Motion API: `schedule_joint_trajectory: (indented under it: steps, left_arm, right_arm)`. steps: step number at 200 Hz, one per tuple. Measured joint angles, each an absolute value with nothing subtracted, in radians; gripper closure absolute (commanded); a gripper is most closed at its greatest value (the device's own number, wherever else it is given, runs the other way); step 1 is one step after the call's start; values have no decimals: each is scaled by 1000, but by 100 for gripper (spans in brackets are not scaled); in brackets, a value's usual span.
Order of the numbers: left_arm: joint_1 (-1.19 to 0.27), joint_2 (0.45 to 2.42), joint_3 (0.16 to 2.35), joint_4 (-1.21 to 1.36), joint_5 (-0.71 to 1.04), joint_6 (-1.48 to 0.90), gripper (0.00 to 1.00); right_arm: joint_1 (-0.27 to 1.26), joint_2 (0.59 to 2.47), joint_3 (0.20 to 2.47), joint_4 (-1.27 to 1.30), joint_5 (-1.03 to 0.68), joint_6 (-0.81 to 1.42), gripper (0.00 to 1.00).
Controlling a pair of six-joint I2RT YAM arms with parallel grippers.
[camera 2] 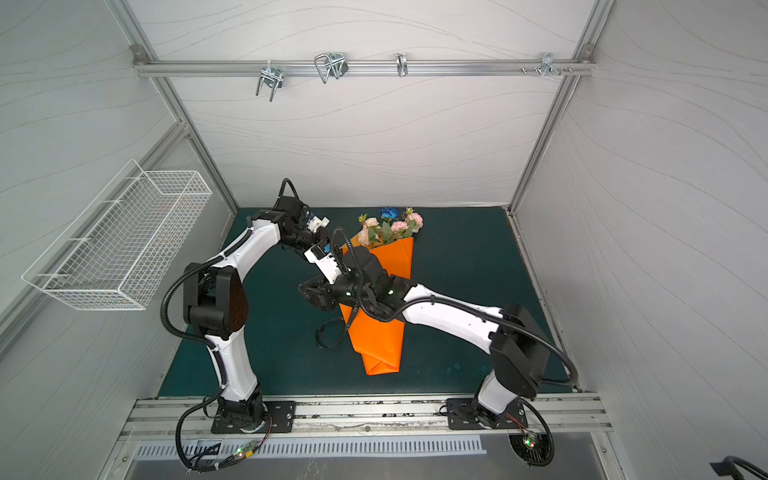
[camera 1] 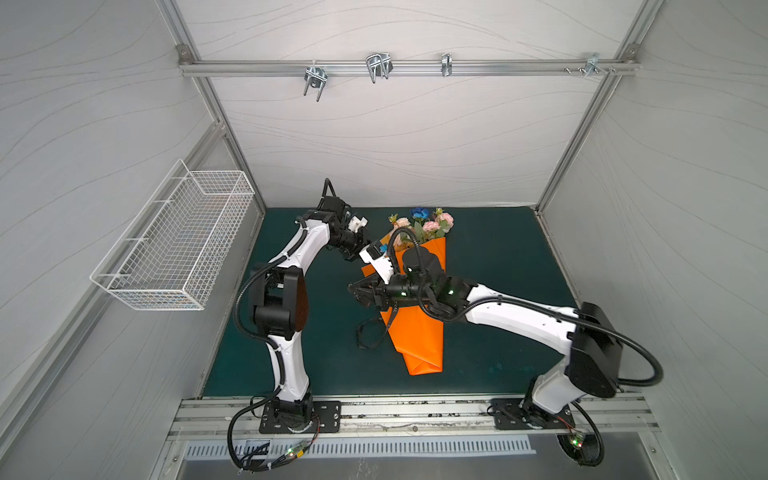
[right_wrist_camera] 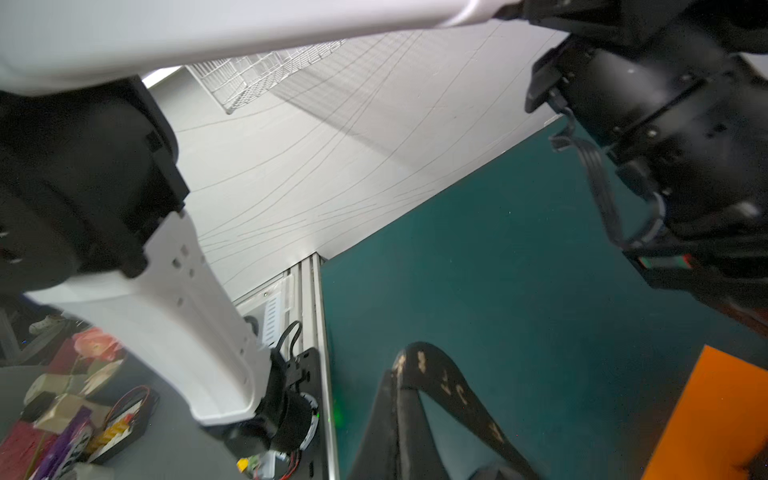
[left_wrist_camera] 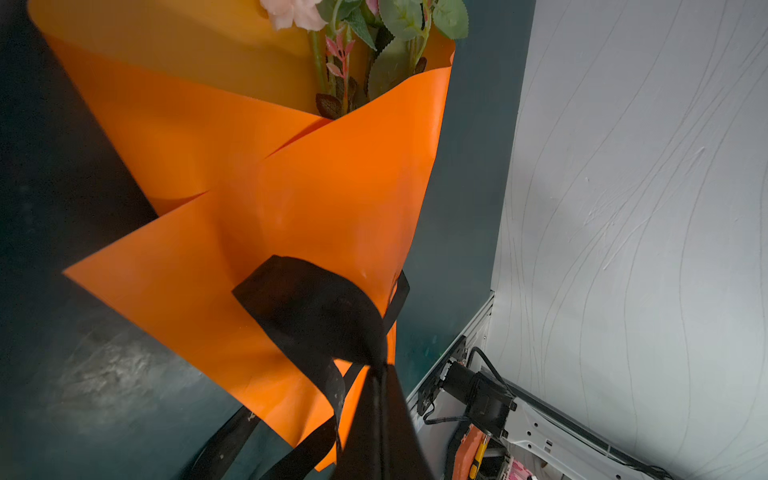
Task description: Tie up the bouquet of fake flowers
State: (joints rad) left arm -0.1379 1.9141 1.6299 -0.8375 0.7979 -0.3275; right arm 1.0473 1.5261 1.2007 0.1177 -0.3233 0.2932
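2 grips: L fingers [left_wrist_camera: 382, 432] + R fingers [right_wrist_camera: 386, 449] clamp blk ribbon [left_wrist_camera: 316, 307] | bouquet [camera 1: 424, 226] in orange wrap [camera 1: 417, 332]

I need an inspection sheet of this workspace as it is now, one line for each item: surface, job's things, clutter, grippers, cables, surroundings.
Surface: dark green mat.
Job's things: bouquet of fake flowers lies in orange wrapping paper; black ribbon crosses the paper, no knot seen.
Clutter: nothing seen.
Grippers: left gripper and right gripper, fingers shut on the ribbon.
Cables: black conduit loops along both arms.
Surroundings: white wire basket on the left wall; metal hooks on the rear rail.
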Motion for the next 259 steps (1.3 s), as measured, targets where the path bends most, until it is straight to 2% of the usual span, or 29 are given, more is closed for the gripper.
schedule_joint_trajectory:
  steps: [63, 112, 144, 165, 193, 206, 232, 259]
  left_arm:
    - [-145, 1516, 1206, -673, 630, -514, 100]
    - [-157, 1213, 983, -709, 392, -630, 100]
    - [-165, 1084, 801, -731, 264, -733, 100]
    - [-167, 1047, 695, -759, 192, -791, 78]
    - [-192, 1027, 666, -788, 114, -845, 32]
    - [-243, 1020, 701, -820, 52, -860, 22]
    - [-352, 998, 827, -847, -81, -872, 19]
    - [-435, 996, 904, -770, -140, -828, 26]
  right_arm:
    - [997, 1243, 957, -236, -222, 396, 100]
    - [895, 1169, 923, -485, -160, 432, 100]
    - [864, 1168, 912, -569, -133, 437, 100]
    - [856, 1168, 892, -586, -130, 437, 100]
    - [855, 1173, 875, -599, -130, 435, 95]
    - [853, 1180, 871, -607, -125, 432, 92]
    - [842, 1184, 848, -621, -112, 427, 88]
    - [824, 1211, 835, -634, -99, 422, 89]
